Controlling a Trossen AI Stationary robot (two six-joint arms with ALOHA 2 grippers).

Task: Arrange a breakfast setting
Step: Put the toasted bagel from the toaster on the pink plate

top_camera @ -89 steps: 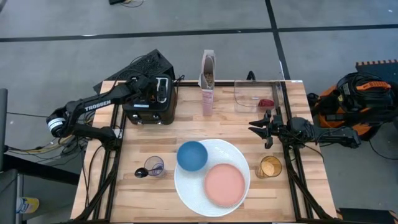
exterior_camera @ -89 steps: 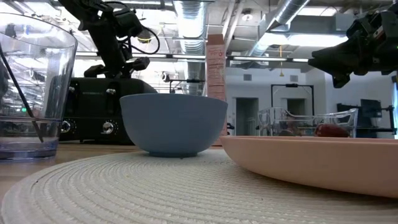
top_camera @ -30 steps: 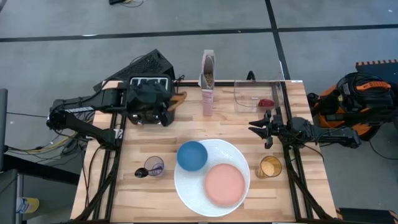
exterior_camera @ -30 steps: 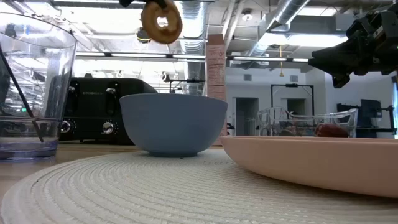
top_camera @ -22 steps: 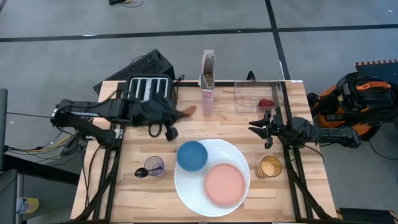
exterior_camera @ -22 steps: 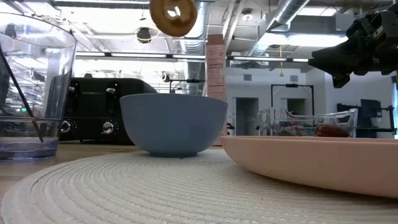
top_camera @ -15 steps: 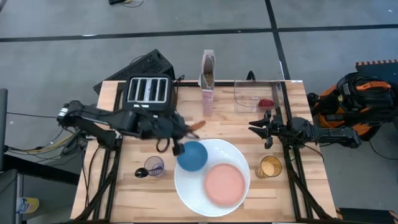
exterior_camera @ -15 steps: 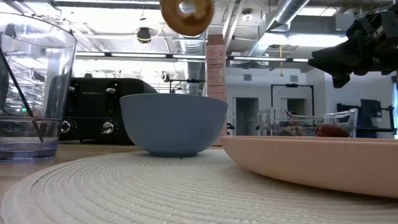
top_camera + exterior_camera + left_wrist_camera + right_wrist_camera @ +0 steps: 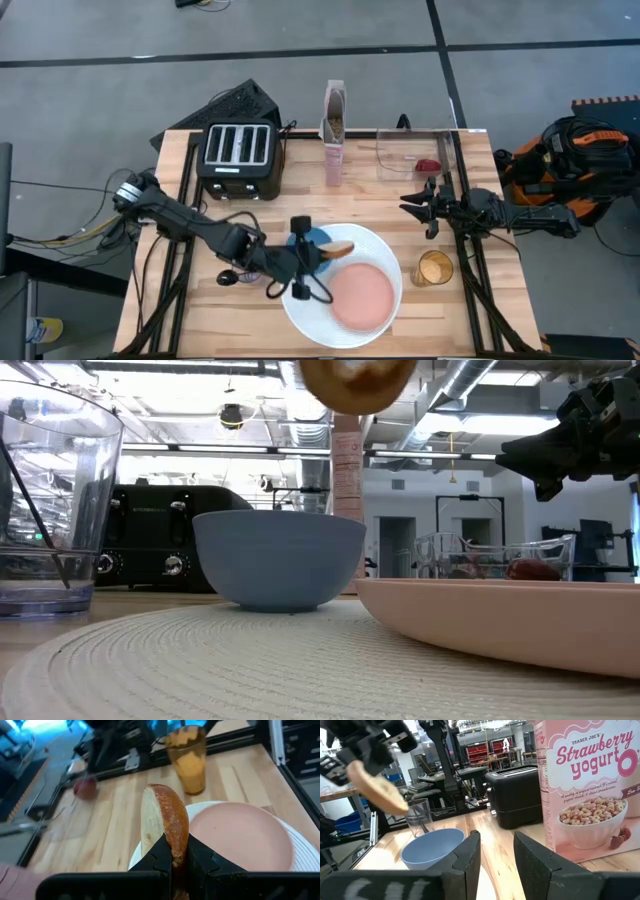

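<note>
A toasted bagel half [image 9: 165,822] hangs over the large white plate [image 9: 388,250], beside the blue bowl [image 9: 310,237], with my left gripper [image 9: 322,251] shut on it. The low view shows the bagel [image 9: 355,380] high above the bowl [image 9: 278,560]. The pink plate [image 9: 362,296] lies on the white plate's near right part. A black spoon [image 9: 226,278] stands in a clear glass, partly hidden by my left arm. A small red fruit [image 9: 428,165] lies in a clear container. My right gripper [image 9: 412,205] waits at the table's right side, open, with nothing between its fingers. My left gripper pinches the bagel half at the rim nearest the wrist [image 9: 172,851], one finger [image 9: 159,856] on the pale cut face and the other on the brown crust side. The fingers slant down from the table's left. The bagel is on edge, lifted clear of the plates.
A black four-slot toaster [image 9: 238,150] stands at the far left and a tall cereal box [image 9: 335,130] at the far middle. An amber glass is right of the white plate. The clear container [image 9: 410,152] sits at the far right.
My left gripper has carried the bagel half from beside the toaster toward the table's near edge and right, rising as it went, to a place over the white plate. The wrist has rolled, and the bagel has turned with it. It has stayed shut on the bagel.
</note>
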